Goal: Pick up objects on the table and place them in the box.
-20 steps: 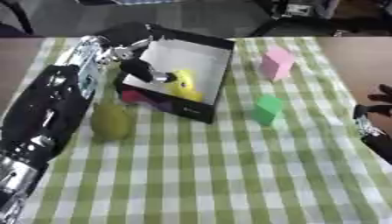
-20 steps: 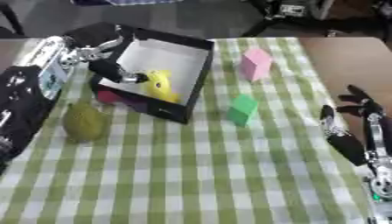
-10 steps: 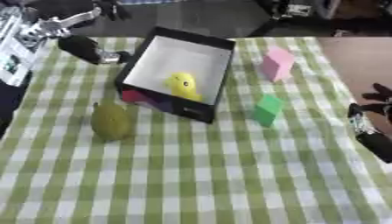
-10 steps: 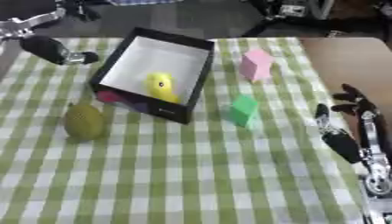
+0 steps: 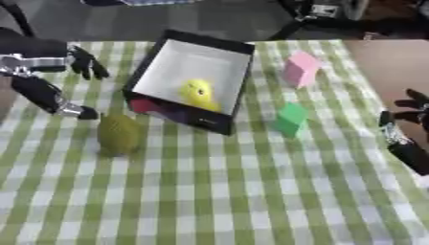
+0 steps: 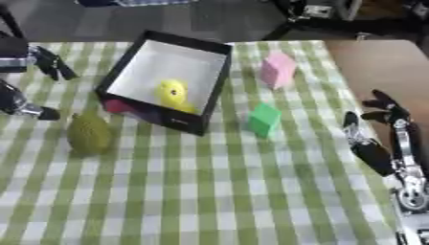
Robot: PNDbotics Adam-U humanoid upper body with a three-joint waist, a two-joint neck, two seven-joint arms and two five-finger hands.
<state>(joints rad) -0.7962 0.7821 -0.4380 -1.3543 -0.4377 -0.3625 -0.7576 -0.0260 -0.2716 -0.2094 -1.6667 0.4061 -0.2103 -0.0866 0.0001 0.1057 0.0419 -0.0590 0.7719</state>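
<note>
A black box with a white inside (image 5: 226, 52) stands at the back middle of the green-checked table, and a yellow object (image 5: 197, 93) lies in it. An olive pear-shaped object (image 5: 119, 134) lies left of the box's front corner. A pink block (image 5: 300, 70) and a green block (image 5: 291, 118) stand right of the box. My left hand (image 5: 49, 72) hangs open at the left edge, above and left of the olive object, holding nothing. My right hand (image 6: 384, 132) hovers open at the table's right edge, fingers up.
The bare wooden tabletop (image 5: 389, 67) shows beyond the cloth at the right. Dark equipment (image 5: 327, 12) stands behind the table's far edge. The checked cloth (image 5: 209, 191) stretches across the front.
My left hand has drawn out of the box and back to the left edge, leaving the yellow object inside. The view has also shifted slightly.
</note>
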